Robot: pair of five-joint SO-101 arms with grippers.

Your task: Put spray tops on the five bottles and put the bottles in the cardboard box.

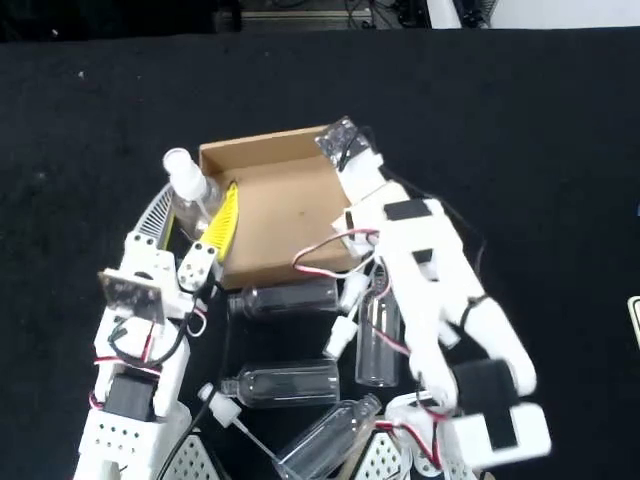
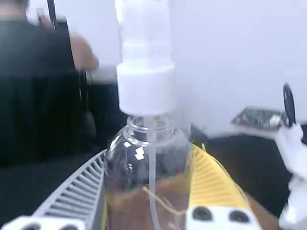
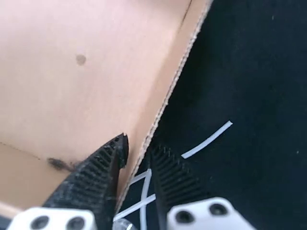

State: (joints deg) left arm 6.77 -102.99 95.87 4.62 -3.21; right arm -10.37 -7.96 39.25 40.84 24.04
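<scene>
High view: we count five bottles. The left gripper (image 1: 200, 205) is closed around one upright bottle (image 1: 192, 205), with a grey finger on one side and a yellow finger on the other. This bottle has a white spray top (image 2: 144, 72) on it. It is held in the air just beside the left wall of the one cardboard box (image 1: 285, 215).

Four other bottles (image 1: 285, 297) lie on their sides on the black table (image 1: 520, 120), in front of the box. We think three loose spray tops (image 1: 220, 405) lie among them.

The right gripper (image 3: 139, 146) is a little open and holds nothing. The box wall runs between its two black fingers.
</scene>
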